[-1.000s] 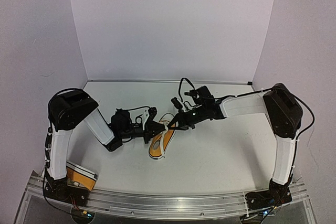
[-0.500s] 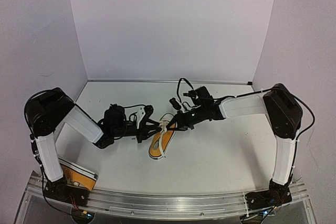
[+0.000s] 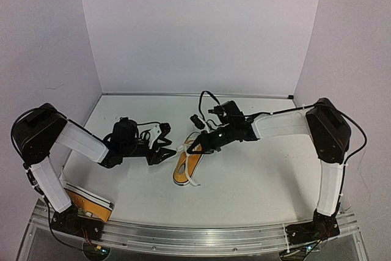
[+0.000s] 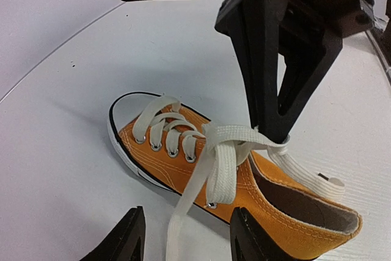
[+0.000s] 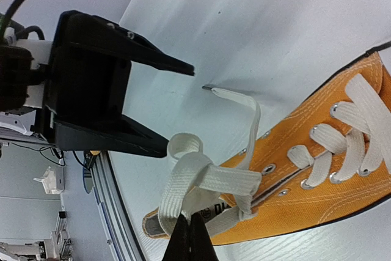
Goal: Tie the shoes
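- Right gripper [image 5: 189, 241]: fingers pressed together, clamped on the white lace [image 5: 201, 175] at the loose knot, just above the shoe's collar.
- Left gripper [image 4: 186, 236]: fingers apart and holding nothing. One loose lace strand runs down between them, unpinched.
- Top view: left gripper [image 3: 166, 151] sits at 9 o'clock of the shoe [image 3: 186, 166], and the right gripper [image 3: 197, 147] comes in from 1 o'clock.
- The shoe lies mid-table [image 3: 256, 181], toe towards 12 o'clock, with its knot only half formed.
- The second shoe [image 3: 88, 205] is at 8 o'clock of the table, by the left arm's base, mostly hidden, so I cannot tell its laces.
- Risk: the knot looks slack, and a right-side pull with no counter-hold could drag or tip the light shoe.
- Risk: the loop may slip out of the thin pinch, undoing the knot.
- Risk: the left gripper could close on the collar or on nothing, since the strand lies flat on the table.
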Controlling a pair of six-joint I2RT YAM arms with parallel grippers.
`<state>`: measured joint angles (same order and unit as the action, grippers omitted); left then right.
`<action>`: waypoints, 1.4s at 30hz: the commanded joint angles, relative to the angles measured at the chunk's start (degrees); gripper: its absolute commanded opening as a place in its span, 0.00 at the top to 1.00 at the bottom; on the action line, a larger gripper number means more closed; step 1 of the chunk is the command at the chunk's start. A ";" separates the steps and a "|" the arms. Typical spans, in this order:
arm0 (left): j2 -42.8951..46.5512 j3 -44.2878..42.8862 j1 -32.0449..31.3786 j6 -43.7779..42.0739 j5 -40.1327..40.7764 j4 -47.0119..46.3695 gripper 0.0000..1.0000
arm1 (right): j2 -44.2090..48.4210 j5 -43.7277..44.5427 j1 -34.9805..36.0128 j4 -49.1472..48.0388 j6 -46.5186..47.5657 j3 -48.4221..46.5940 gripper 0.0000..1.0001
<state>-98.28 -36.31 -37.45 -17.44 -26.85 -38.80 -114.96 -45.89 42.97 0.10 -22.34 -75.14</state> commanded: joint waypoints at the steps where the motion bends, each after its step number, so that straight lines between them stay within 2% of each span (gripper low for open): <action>1: 0.83 -3.51 -0.17 -7.25 -1.30 5.61 0.50 | 1.54 -0.49 0.52 -0.10 1.43 -2.62 1.00; 5: -0.69 -5.73 -0.17 -9.27 -3.92 8.12 0.50 | 1.41 -0.18 0.54 1.22 1.51 -3.07 1.00; 10: -2.18 -7.17 -0.18 -8.13 -4.97 6.78 0.55 | 1.14 -0.17 0.65 1.67 1.70 -3.49 1.00; 13: -2.96 -8.43 -0.29 -7.57 -6.08 6.67 0.62 | 1.02 -0.09 0.66 1.75 1.70 -3.36 1.00; 17: -3.93 -9.63 -0.47 -7.37 -6.65 6.97 0.75 | 1.14 0.08 0.69 1.86 1.82 -3.39 1.00; 20: -4.15 -9.86 -0.69 -7.43 -7.03 6.96 0.79 | 1.26 0.18 0.66 1.97 1.86 -3.27 1.00; 30: -4.65 -10.53 -1.94 -8.15 -7.64 7.52 0.75 | 1.23 0.26 0.64 1.95 1.86 -3.33 1.00; 36: -4.36 -10.03 -2.02 -8.32 -6.68 7.68 0.98 | 1.66 0.70 0.68 2.07 1.99 -2.80 1.00; 42: -3.11 -8.29 -1.90 -8.48 -4.57 9.50 1.00 | 3.87 3.39 0.33 2.30 2.08 -0.38 1.00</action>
<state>-102.63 -44.77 -39.38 -25.56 -32.74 -30.68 -114.93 -44.79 43.44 1.84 -21.06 -76.48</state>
